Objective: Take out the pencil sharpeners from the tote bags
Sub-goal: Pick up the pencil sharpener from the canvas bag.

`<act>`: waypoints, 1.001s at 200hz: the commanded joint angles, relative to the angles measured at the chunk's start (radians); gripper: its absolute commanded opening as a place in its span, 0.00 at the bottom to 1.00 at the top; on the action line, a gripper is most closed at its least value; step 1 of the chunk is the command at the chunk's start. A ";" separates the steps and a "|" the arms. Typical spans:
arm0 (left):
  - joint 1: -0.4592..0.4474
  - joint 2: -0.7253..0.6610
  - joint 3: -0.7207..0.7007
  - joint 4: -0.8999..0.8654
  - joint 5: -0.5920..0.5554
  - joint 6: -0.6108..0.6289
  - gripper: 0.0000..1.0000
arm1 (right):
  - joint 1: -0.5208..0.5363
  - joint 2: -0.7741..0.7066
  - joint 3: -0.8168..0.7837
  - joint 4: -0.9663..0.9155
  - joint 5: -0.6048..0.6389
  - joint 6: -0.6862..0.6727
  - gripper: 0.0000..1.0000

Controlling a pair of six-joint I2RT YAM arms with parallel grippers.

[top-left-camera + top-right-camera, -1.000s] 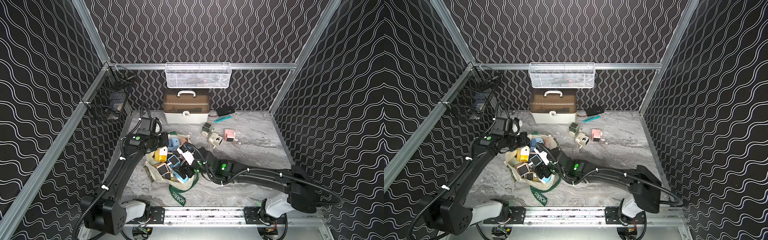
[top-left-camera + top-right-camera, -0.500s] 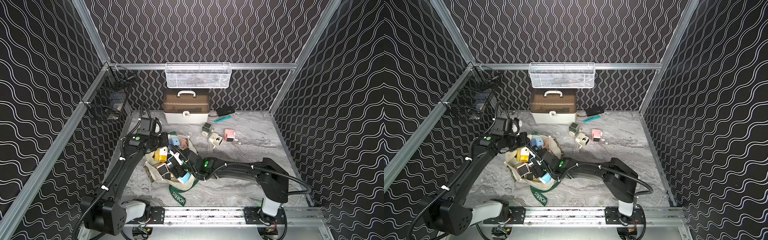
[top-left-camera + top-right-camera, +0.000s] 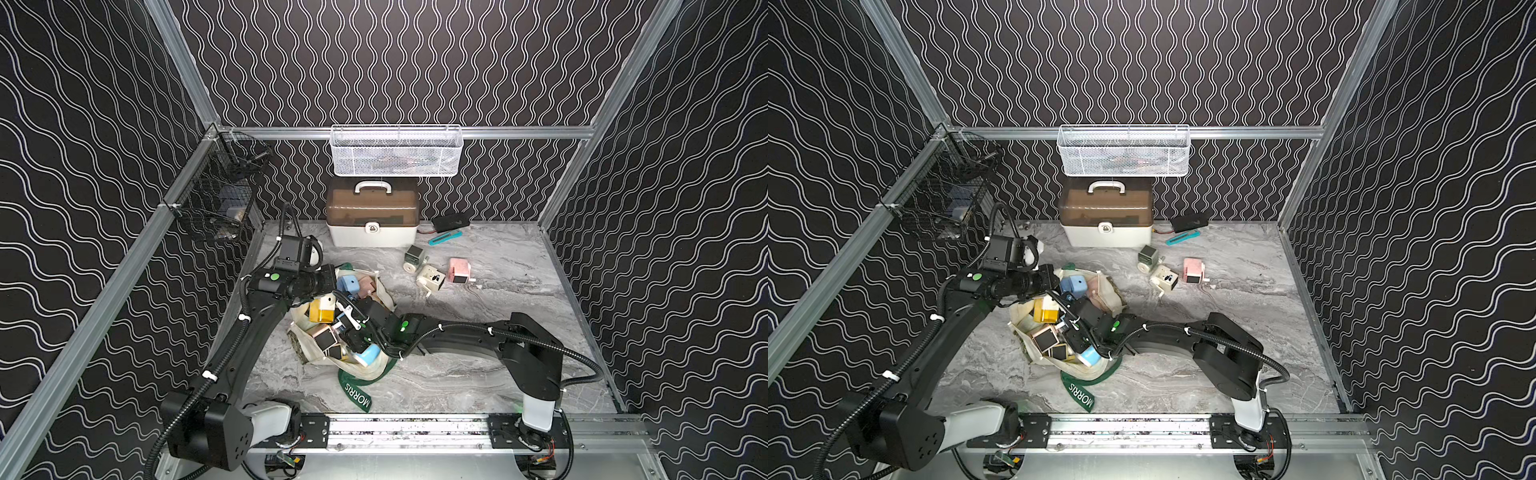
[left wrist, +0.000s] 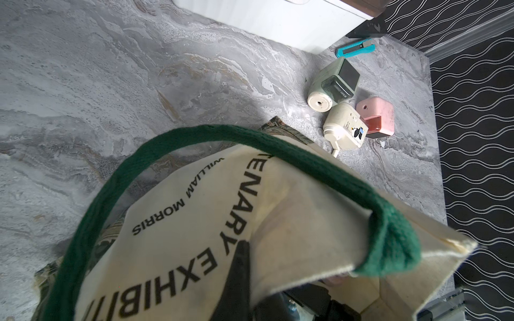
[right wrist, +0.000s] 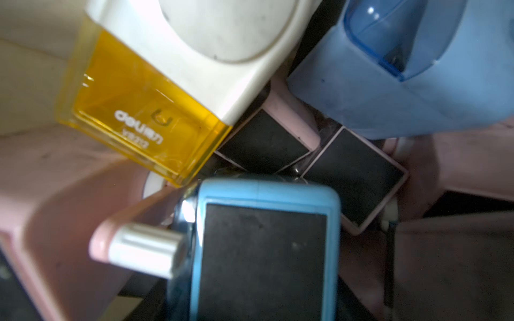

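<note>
while the left tool (image 3: 332,286) is pinching the tote bag (image 4: 194,222) rim, the right tool (image 3: 348,332), its jaws partly open, is sitting among the pencil sharpeners (image 3: 322,309) inside: rigid, light, slick boxes, probably gripping best across flat sides.

Tote bag (image 4: 194,222) txt — "WILLIAM MORRIS"

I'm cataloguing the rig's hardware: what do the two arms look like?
The left arm and right arm are matte black, each with a green wrist light, a corrugated black cable under white zip ties, and a pale grey base link.
</note>
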 commanded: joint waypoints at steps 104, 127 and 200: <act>0.005 -0.008 -0.006 -0.033 0.001 -0.010 0.00 | 0.001 -0.250 -0.137 0.033 -0.056 -0.083 0.46; 0.006 -0.009 -0.007 -0.031 0.001 -0.011 0.00 | 0.001 -0.319 -0.169 0.043 -0.059 -0.108 0.46; 0.009 -0.010 -0.007 -0.031 0.000 -0.010 0.00 | -0.039 -0.544 -0.287 0.068 0.028 -0.093 0.46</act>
